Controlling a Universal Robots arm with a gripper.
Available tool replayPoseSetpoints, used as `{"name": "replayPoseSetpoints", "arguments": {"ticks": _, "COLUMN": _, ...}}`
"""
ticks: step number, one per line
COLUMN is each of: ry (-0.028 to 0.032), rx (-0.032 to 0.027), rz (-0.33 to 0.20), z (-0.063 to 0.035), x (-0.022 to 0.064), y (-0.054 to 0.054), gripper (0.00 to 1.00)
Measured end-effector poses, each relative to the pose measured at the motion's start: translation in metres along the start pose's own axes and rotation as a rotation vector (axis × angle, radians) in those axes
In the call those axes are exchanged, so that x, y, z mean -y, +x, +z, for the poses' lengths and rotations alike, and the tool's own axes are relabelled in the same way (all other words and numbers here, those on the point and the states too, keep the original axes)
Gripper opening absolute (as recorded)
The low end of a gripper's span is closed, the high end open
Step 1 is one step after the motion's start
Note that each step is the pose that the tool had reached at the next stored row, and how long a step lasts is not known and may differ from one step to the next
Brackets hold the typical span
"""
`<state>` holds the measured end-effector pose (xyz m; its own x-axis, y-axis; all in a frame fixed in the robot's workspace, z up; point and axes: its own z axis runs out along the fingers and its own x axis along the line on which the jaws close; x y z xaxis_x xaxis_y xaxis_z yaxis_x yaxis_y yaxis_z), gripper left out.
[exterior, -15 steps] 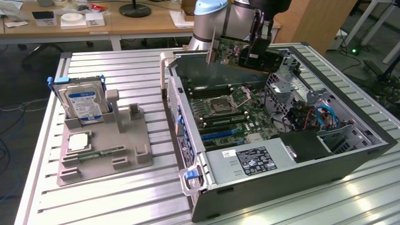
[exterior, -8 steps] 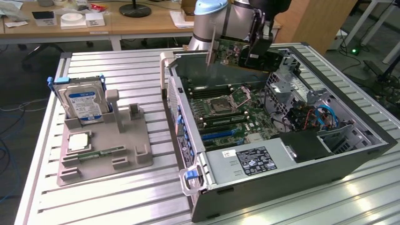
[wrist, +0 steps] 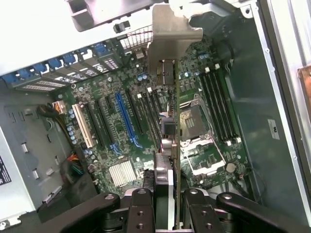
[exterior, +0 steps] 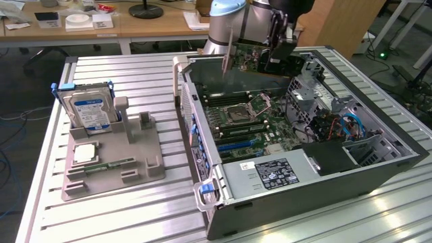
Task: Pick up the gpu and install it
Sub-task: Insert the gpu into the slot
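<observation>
Above the open computer case (exterior: pixel 378 167), the gripper (exterior: pixel 273 55) has its jaws clamped on the gpu (exterior: pixel 251 56), held clear of the motherboard (wrist: pixel 146 131). Risk: 1 slight tilt and the card edge misses its slot, jamming the bracket.

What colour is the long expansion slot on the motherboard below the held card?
Blue: the long slot stands out from the black ones beside it, best in the wrist view.

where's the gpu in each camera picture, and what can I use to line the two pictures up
Exterior view: the gpu hangs in the gripper above the far end of the open computer case.
Wrist view: the gpu runs edge-on up the middle, silver bracket farthest from the camera.
Shared landmark: the empty CPU socket.
</observation>
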<state>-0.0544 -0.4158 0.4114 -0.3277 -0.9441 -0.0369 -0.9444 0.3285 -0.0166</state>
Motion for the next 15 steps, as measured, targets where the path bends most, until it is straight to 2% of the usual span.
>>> {"name": "replayPoseSetpoints", "arguments": {"ticks": 15, "ry": -0.0054, "rx": 0.0025, "rz": -0.146, "z": 0.0001, "x": 0.0001, "y": 0.0002, "gripper": 0.28}}
